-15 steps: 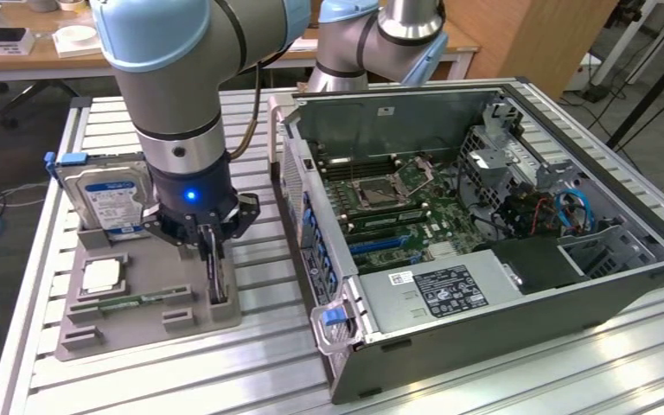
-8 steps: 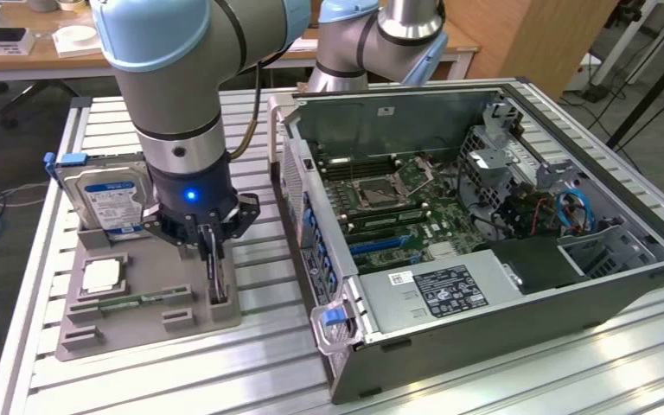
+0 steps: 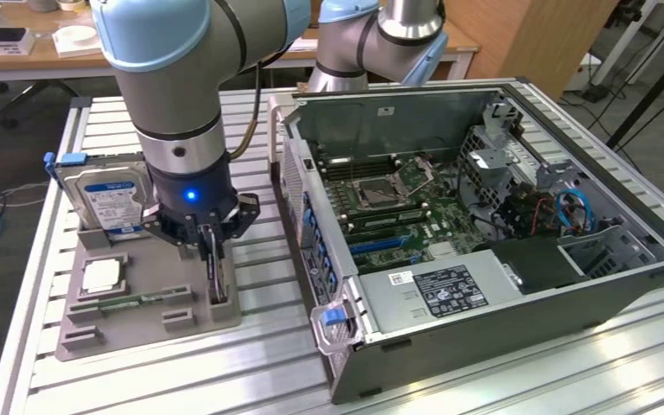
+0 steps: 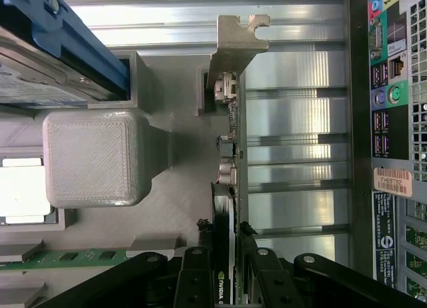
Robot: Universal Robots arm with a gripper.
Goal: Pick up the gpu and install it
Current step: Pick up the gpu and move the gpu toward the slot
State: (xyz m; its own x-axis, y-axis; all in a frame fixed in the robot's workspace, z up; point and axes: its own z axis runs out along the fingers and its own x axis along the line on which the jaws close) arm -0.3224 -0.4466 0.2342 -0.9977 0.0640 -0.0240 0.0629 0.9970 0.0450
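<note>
We saw the gpu (image 4: 228, 181) as a thin dark card standing on edge, with a silver bracket (image 4: 235, 45) at one end and a small logo on its face. It sat in a slot along one outer edge of the grey holder (image 3: 136, 324). The gripper (image 4: 225, 235) was narrowed to a slim gap, its fingers (image 4: 200, 261) clamping both faces of the card

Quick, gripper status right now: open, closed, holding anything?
Gripper: closed on the gpu, which stands upright in its slot in the gray holder.
</note>
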